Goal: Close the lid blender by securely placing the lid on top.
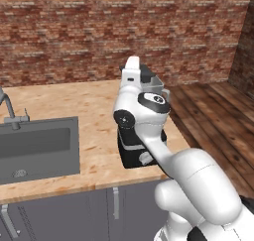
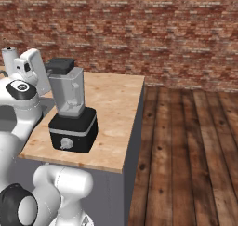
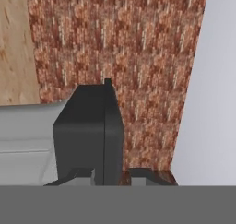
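Blender (image 2: 72,122): one; boxy black base, silver band, round knob; clear tapered square jar.
Lid (image 2: 60,64): one; thick dark square, rounded corners; seen at the jar's rim, between open fingers.
Gripper (image 3: 113,174): open at the lid.
Counter (image 2: 116,109): pale wood grain, under the blender.
Wall (image 2: 139,29): red brick, behind the blender.

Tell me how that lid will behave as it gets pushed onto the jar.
The lid looks thick and rigid, so it probably won't flex. It seems light, with the tool open around one edge, so it may pivot. The tall jar might rock.
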Robot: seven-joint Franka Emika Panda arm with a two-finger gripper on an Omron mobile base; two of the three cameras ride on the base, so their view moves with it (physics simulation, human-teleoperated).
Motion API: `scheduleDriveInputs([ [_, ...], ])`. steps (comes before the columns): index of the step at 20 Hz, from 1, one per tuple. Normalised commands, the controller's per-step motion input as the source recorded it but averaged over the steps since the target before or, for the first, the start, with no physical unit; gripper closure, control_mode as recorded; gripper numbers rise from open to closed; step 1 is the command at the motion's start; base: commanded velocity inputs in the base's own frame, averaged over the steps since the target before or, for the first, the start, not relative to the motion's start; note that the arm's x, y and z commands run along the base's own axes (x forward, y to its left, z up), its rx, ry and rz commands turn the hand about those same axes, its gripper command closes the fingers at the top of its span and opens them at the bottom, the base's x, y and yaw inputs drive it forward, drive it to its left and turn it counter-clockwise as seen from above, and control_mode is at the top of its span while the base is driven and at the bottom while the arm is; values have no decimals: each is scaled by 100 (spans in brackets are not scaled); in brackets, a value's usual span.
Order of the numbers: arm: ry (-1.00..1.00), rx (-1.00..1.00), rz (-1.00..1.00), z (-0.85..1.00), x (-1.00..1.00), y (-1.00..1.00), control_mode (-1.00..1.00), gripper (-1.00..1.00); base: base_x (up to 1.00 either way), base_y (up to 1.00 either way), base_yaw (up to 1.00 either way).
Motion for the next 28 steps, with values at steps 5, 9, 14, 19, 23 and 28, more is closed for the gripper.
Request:
scheduleDriveInputs([
  [5,-9,-1,0,50,-2,0,-100,100,0,0,0],
  [9,-5,-2,0,43,-3,0,-100,100,0,0,0],
  [14,-2,0,0,25,-10,-17,-100,100,0,0,0],
  [19,0,0,0,30,-32,-27,-100,100,0,0,0],
  [23,0,0,0,24,-58,-18,-100,100,0,0,0],
  [28,1,0,0,4,-31,-12,-100,100,0,0,0],
])
